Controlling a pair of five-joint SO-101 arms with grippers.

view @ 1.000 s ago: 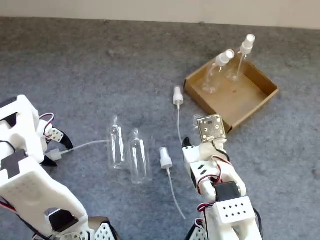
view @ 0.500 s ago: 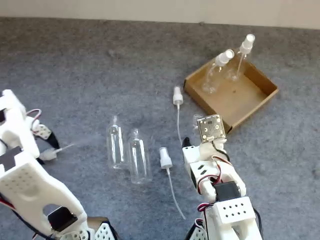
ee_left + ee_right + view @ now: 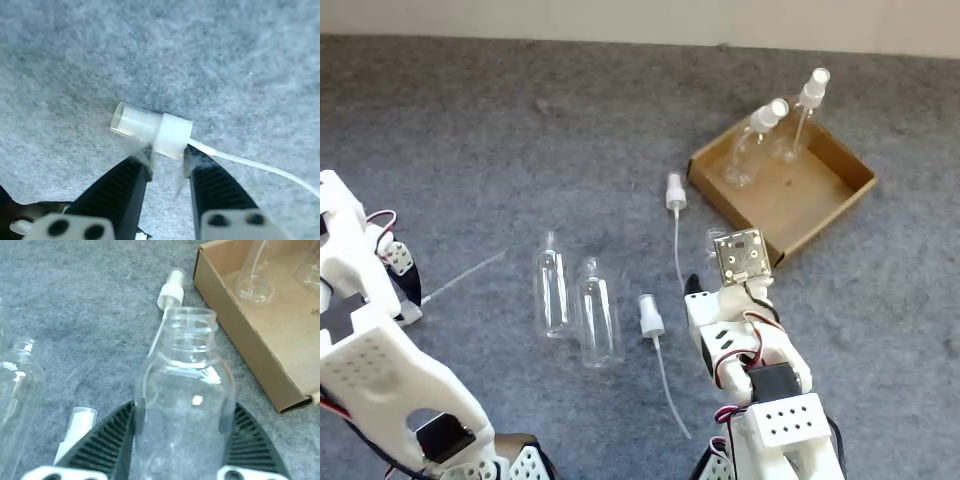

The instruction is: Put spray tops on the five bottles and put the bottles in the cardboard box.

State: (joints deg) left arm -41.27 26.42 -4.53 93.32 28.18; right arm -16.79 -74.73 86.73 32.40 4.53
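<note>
My left gripper point(image 3: 167, 162) is shut on the white head of a spray top point(image 3: 155, 131), held just above the carpet at the far left point(image 3: 408, 303); its thin tube point(image 3: 460, 276) points toward two uncapped clear bottles point(image 3: 550, 290) point(image 3: 598, 312) lying side by side. My right gripper point(image 3: 182, 440) is shut on a third open-necked clear bottle point(image 3: 185, 390), held near the front corner of the cardboard box point(image 3: 840, 205). In the box, two bottles point(image 3: 748, 145) point(image 3: 798, 115) carry spray tops. Two loose spray tops point(image 3: 675, 190) point(image 3: 650, 316) lie on the carpet.
Grey carpet covers the whole work area. A pale wall strip point(image 3: 640, 18) runs along the far edge. The box wall point(image 3: 235, 315) stands close beside the held bottle. Open carpet lies between the lying bottles and the far edge.
The left arm has pulled back to the left with the spray top; its tube tip has come away from the nearer lying bottle's side. The right arm has not moved.
</note>
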